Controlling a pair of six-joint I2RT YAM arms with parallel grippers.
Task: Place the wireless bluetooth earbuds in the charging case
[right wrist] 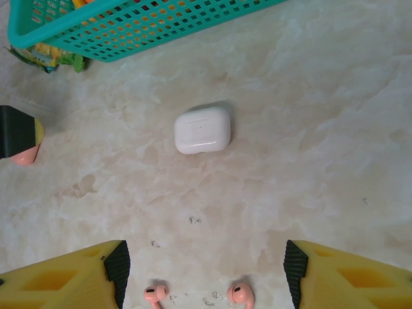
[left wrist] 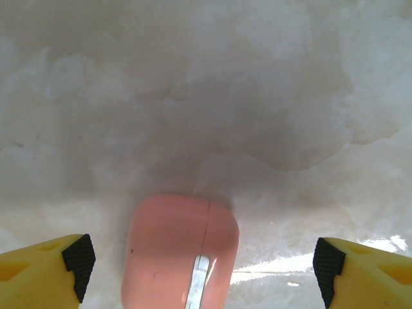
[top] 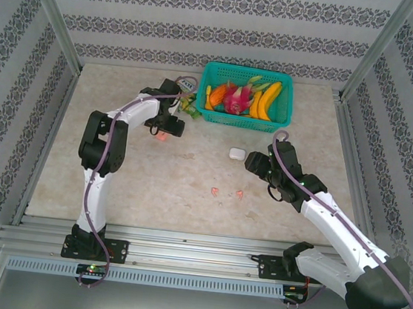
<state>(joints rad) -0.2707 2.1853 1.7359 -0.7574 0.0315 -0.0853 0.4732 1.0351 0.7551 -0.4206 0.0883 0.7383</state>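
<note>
Centre left gripper, fingers wide apart, over glossy pink rounded plastic case before squeezing; lower right gripper, fingers likewise apart, onto one small pink earbud.

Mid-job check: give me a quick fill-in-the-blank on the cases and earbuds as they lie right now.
The charging case between the left gripper's open fingers is ____ in colour.
The rounded case ahead of the right gripper is ____.
The number of pink earbuds lying loose on the table is ____.
Missing words: pink; white; two.
</note>
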